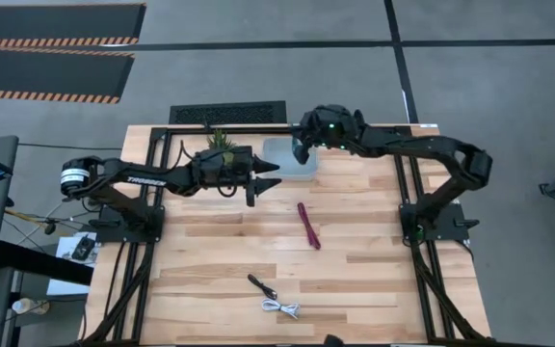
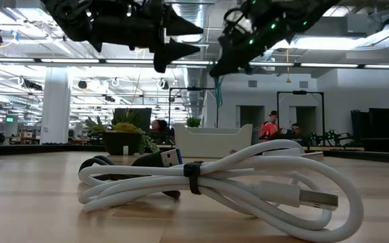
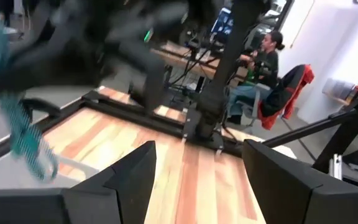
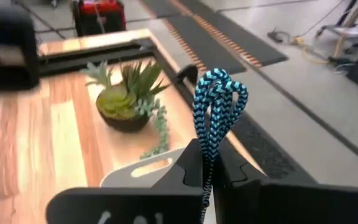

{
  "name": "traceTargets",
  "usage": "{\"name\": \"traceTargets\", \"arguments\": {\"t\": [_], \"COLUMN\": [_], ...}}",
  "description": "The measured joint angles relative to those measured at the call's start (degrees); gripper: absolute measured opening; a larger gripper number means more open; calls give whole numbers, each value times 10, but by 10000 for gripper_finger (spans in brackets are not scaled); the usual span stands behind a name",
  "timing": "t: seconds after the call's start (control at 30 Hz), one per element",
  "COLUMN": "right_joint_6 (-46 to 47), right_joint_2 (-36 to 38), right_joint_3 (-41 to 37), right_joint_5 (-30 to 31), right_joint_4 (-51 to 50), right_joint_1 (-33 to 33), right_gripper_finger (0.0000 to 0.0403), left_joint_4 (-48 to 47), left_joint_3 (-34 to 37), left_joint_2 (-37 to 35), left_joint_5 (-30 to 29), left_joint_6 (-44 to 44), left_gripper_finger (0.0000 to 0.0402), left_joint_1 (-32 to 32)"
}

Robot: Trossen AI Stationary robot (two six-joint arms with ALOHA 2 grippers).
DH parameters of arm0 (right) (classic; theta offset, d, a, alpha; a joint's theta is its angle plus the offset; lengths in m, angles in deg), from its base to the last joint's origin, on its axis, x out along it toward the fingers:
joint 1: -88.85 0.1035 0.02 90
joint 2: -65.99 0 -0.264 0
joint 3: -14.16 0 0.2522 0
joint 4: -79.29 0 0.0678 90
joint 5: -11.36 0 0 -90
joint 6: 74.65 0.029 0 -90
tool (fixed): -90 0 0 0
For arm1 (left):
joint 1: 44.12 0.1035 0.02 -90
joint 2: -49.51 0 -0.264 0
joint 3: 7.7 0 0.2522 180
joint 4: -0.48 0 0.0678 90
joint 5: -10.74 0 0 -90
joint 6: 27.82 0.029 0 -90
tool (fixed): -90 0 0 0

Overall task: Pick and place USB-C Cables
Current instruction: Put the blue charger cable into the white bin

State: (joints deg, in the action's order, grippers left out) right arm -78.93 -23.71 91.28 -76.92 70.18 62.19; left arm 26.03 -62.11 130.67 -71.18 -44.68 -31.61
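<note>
I should lower the right gripper straight over the white tray before I open it, so the teal cable falls inside. Its fingers are closed on the cable, whose loop stands out past the tips. The left gripper hangs beside, fingers apart, holding nothing.

Braided teal cable; wood-plank table.
</note>
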Motion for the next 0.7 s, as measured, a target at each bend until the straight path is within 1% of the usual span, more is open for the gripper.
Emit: {"name": "traceTargets", "arguments": {"t": [0.2,0.33,0.5,0.7], "right_joint_6": [-6,-18,-24,-28], "right_joint_2": [-53,-83,-112,-140], "right_joint_3": [2,2,2,3], "right_joint_5": [-5,-4,-3,2], "right_joint_4": [-1,-12,-22,-32], "right_joint_1": [-2,-1,-1,-9], "right_gripper_finger": [12,12,12,12], "left_joint_4": [-18,-71,-124,-154], "left_joint_3": [0,0,0,0], "left_joint_2": [-46,-85,-131,-171], "left_joint_5": [20,7,6,-12], "left_joint_6": [8,11,17,-2], "left_gripper_finger": [228,228,228,228], "left_joint_1": [0,0,0,0]}}
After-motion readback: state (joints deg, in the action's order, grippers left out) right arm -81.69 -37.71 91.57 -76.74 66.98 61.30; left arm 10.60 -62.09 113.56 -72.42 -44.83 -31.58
